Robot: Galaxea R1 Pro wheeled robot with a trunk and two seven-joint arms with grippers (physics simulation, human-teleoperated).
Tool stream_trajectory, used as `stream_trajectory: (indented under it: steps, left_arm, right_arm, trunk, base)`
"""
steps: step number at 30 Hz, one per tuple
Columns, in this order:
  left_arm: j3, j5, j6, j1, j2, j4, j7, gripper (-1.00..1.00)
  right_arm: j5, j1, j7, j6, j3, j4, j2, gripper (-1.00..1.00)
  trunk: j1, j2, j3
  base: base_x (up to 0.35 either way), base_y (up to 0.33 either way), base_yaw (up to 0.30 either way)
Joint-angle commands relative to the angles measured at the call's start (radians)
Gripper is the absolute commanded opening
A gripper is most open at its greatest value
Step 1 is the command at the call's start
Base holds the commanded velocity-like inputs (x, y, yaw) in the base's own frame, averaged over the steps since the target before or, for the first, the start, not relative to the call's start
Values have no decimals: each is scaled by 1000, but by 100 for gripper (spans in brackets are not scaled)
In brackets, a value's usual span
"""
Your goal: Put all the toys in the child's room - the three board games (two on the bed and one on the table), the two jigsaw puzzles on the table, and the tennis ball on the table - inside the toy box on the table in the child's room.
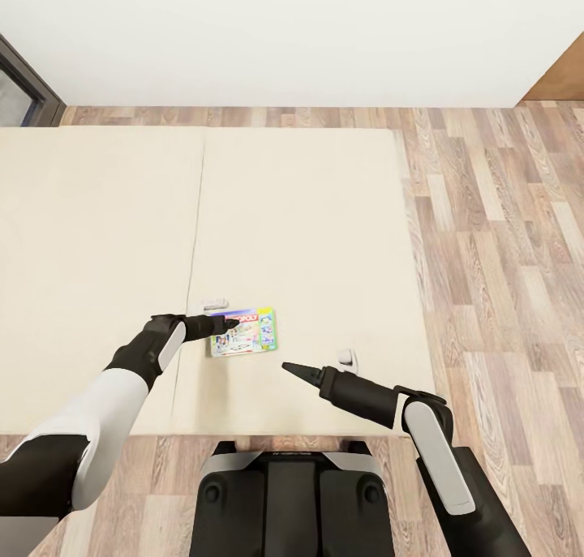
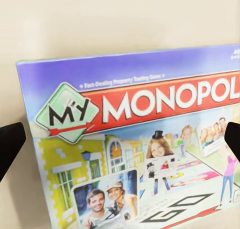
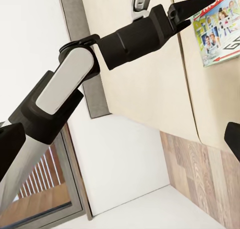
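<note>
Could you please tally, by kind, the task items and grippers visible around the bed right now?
Board games: 1, the Monopoly box lying on the bed
Beds: 1
Grippers: 2, the left gripper at the box and the right gripper beside it
Total: 4

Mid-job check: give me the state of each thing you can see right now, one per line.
Board game: flat on the bed, cover up, not gripped.
Left tool: open, fingers either side of the game's cover, at its edge.
Right tool: empty, over the bed beside the game; open or shut unclear.
</note>
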Motion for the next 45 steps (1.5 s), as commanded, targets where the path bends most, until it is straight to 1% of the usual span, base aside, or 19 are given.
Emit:
stream_trajectory:
  steps: [1,13,23,39,40,45]
  left_arm:
    - [-3,10,6,0,1,-1,2,100]
    - [-3,10,6,0,0,-1,2,100]
    - [-3,10,6,0,-2,-1,2,100]
    - [-5,10,6,0,-3,-1,2,100]
    - [-6,10,6,0,-7,-1,2,100]
    - [-6,10,7,0,-9,-1,2,100]
  right_arm:
    - [7,0,7,4,-1,0,1,100]
    - [6,0,7,4,-1,0,0,100]
    - [6,0,7,4,-2,0,0,100]
    - [5,0,7,5,-3,0,0,100]
    - [5,0,7,5,-6,0,0,100]
    - [5,0,7,6,-13,0,0,100]
  trunk:
    - [1,-1,-1]
    - [1,-1,-1]
    - [1,-1,-1]
    - [1,-1,-1]
    - [1,-1,-1]
    - [1,-1,-1]
  base:
    - [0,0,0]
    - [0,-7,0]
    - [-31,-132,0]
    - [-1,-6,0]
    - [0,0,0]
    - [0,-13,0]
